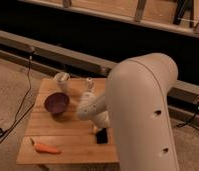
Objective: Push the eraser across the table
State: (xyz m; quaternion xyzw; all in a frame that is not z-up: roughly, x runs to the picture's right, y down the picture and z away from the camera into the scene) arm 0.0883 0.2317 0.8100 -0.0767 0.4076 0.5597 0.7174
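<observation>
The eraser is a small flat black block lying near the front right of the wooden table. My gripper is low over the table just behind the eraser, at the end of the white wrist. The big white arm fills the right half of the view and hides the table's right edge.
A dark purple bowl stands at the left middle of the table. An orange carrot lies at the front left corner. A white cup and a small white object stand at the back edge. Cables run over the floor on the left.
</observation>
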